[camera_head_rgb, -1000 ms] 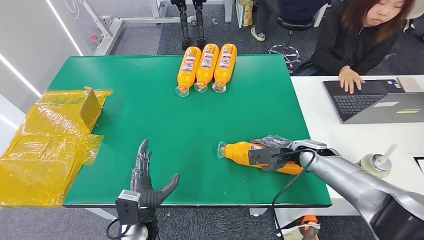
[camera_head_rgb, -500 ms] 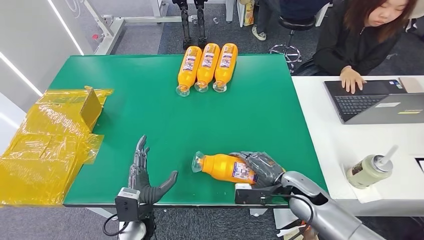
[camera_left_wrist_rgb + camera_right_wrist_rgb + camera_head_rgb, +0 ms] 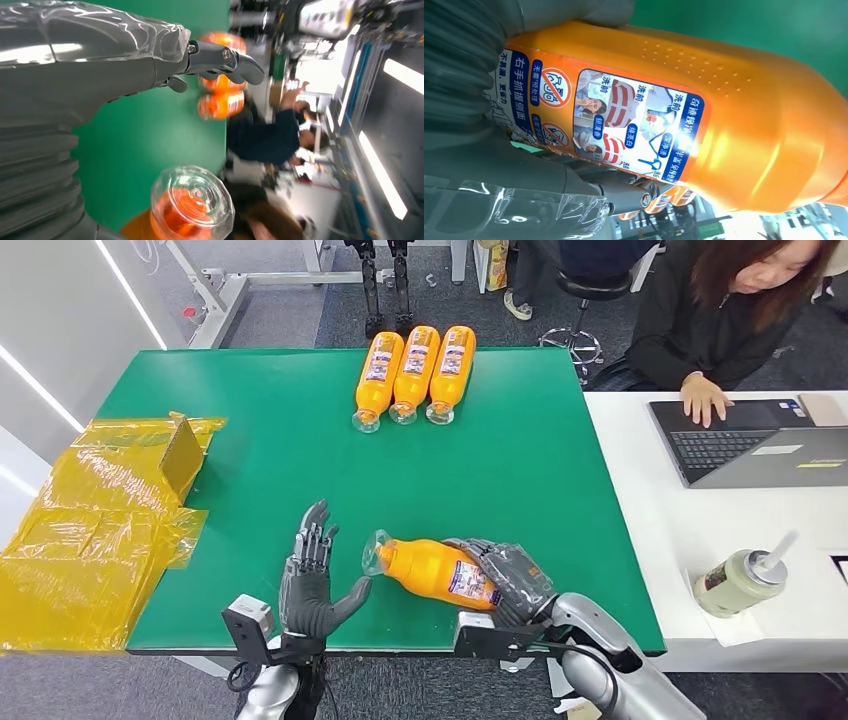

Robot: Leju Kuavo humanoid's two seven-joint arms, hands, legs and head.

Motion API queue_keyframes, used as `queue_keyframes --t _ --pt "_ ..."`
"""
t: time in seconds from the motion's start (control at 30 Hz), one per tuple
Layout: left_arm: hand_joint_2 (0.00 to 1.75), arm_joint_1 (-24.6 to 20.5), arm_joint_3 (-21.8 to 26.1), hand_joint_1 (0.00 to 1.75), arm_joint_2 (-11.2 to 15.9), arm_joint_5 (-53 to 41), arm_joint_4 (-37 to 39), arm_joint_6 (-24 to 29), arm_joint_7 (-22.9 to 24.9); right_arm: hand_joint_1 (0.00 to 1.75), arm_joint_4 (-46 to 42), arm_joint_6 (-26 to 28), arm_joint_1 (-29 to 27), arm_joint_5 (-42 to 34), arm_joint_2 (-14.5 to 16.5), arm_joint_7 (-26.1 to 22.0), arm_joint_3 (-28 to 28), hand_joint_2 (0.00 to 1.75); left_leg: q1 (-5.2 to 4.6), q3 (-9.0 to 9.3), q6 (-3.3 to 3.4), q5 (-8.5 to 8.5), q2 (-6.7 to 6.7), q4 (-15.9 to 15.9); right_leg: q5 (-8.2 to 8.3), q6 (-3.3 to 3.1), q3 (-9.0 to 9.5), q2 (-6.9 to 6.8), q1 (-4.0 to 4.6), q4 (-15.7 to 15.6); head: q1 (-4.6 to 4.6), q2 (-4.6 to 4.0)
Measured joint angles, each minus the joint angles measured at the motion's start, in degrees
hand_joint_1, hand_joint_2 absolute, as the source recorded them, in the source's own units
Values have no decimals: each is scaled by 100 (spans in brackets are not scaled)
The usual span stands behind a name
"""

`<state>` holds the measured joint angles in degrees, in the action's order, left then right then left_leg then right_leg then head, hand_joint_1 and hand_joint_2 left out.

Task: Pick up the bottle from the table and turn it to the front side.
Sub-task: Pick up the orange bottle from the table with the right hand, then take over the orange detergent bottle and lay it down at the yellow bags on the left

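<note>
Right hand: the right hand (image 3: 510, 580) grips the orange bottle (image 3: 435, 571) around its rear half, fingers (image 3: 478, 549) wrapped over the labelled body.
Bottle: it lies tilted near the front edge of the green bench (image 3: 520, 460), clear cap (image 3: 378, 554) pointing toward the left hand, base tucked inside the right palm. From the head camera I cannot tell whether it is touching the bench or just off it.
Label: in the right wrist view, the bottle (image 3: 684, 120) shows a blue-and-white label (image 3: 624, 125) with small pictures and printed text, turned toward the camera.
Left hand: the left hand (image 3: 312, 580) is up beside the cap, fingers (image 3: 312, 540) spread, thumb reaching toward the bottle's neck, holding nothing.
Left wrist view: the clear cap (image 3: 192, 200) sits close, facing the lens.
Far side: three more orange bottles (image 3: 413, 373) lie side by side at the bench's far edge.
Left edge: crumpled yellow wrapping (image 3: 95, 530).
Neighbour: a person (image 3: 735, 310) at a laptop (image 3: 750, 440) on the white desk.
</note>
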<state>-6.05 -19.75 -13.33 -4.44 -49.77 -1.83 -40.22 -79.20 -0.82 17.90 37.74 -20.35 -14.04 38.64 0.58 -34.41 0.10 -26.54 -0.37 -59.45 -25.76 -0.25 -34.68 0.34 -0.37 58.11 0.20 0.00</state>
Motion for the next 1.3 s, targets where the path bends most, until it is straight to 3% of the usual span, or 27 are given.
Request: queue_keyframes --t 0.17,0.27,0.57,0.9,1.2,1.3 --pt "175 22 26 0 -22 813 75 -1095 98 175 15 21 -75 -11 30 -164 -46 175 1 -2 0 0 -1 0 0 0 -2 0 0 0 0 0" --pt "175 61 27 0 -20 986 75 -1350 194 175 -4 48 -203 55 57 -174 -52 175 1 -2 0 0 0 1 -1 -1 -4 0 1 1 0 0" --pt "175 84 25 0 -32 1132 75 -1493 317 175 -191 190 -585 147 288 -214 -48 175 1 -4 -1 0 0 4 -1 -1 -8 0 1 1 2 0" --pt "175 -118 -49 0 -160 1141 77 -1604 491 175 -296 404 -1166 158 1254 -15 37 175 2 -6 -1 0 4 5 -4 -5 -13 4 2 2 0 0" --pt "175 -157 -98 0 -173 1231 75 -1558 487 175 -105 179 -1210 -121 1648 -145 45 175 1 -7 -1 0 8 5 -4 -5 -13 4 1 1 0 0" --pt "175 -157 -102 130 -172 1297 75 -1502 485 175 83 128 -1164 -243 1737 -293 44 175 1 -8 -1 0 7 5 -4 -5 -13 4 1 2 0 0"
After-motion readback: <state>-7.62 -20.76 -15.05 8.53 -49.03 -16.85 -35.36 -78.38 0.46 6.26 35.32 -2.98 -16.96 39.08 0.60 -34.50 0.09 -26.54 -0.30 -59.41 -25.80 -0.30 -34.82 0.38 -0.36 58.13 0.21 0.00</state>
